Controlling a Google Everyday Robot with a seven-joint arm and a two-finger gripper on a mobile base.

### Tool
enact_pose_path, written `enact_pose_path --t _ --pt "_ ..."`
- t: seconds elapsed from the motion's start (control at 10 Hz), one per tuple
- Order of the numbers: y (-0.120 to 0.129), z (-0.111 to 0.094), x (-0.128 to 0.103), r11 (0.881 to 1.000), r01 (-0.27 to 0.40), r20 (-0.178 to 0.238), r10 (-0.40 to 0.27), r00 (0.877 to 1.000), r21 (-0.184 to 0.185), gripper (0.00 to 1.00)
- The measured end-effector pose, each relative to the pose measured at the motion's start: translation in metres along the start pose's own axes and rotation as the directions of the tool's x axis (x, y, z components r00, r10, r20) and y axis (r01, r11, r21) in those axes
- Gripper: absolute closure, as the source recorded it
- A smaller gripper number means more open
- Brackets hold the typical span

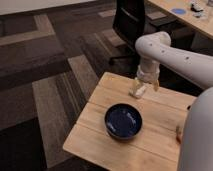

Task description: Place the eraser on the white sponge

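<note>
**Item 1, white sponge** (135,92): We list a small white block lying on the far part of the wooden table (100,135), at about 1 o'clock from the dark blue bowl (123,120) and well apart from it.

**Item 2, gripper** (146,89): We find it pointing downward, directly over the sponge, with its lower left part well above the block. It is partly open and grasps nothing.

**Item 3, arm** (165,50): We record a white arm that enters from 3 o'clock, rises to a rounded elbow at 12 o'clock of the sponge and then drops steeply into the wrist. A row of small dark dots runs along its upper link. The robot's white body (197,140) fills the edge at 4 o'clock.

**Item 4, surroundings**: We note a black office chair (131,20) at 12 o'clock beyond the table. A pale desk (170,6) stands at 1 o'clock and bears a blue disc (178,10). The carpet (45,75) has dark and tan striped panels.
</note>
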Motion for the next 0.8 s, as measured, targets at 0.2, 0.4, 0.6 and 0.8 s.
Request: enact_pose_path --t 0.2,0.4,0.6,0.8 --pt "-0.076 0.033 0.015 0.999 0.024 -0.033 -0.023 0.999 0.038 0.35" --pt "-0.138 0.029 0.025 0.993 0.006 -0.033 -0.002 0.999 0.119 0.35" --pt "-0.137 0.03 0.024 0.993 0.006 -0.033 -0.002 0.999 0.115 0.35" --pt "-0.137 0.03 0.024 0.993 0.008 -0.034 -0.004 0.999 0.117 0.35"
